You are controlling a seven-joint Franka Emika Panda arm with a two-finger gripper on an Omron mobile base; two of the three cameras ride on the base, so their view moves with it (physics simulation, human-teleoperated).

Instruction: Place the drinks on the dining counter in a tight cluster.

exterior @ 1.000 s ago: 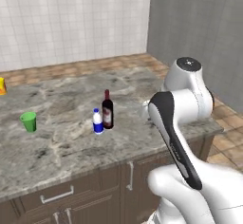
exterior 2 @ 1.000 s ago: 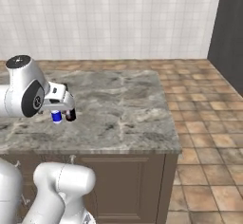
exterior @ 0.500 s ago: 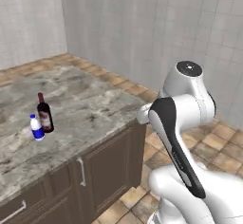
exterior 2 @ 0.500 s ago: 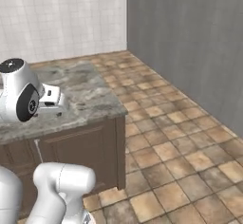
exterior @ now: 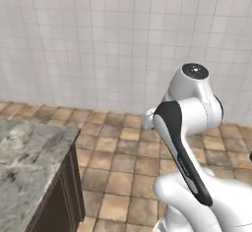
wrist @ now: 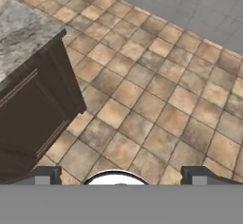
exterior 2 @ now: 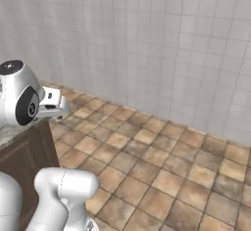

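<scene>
The drinks are out of view. One corner of the dining counter, grey-brown marbled stone over dark brown cabinet fronts, sits at the lower left of the left base view and at the upper left of the hand view. My gripper is open, its two dark fingertips far apart with nothing between them. It hangs past the counter's corner and looks down at the floor. The hand juts from the arm beside the counter's edge.
A brown tiled floor stretches from the counter's end to a white tiled wall. The same floor and wall show in the right base view. The counter's dark side panel stands at the left of the hand view.
The whole picture has swung: the base has turned away from the counter, which slid off to the left, and the bottles have left the views. The gripper stayed open.
</scene>
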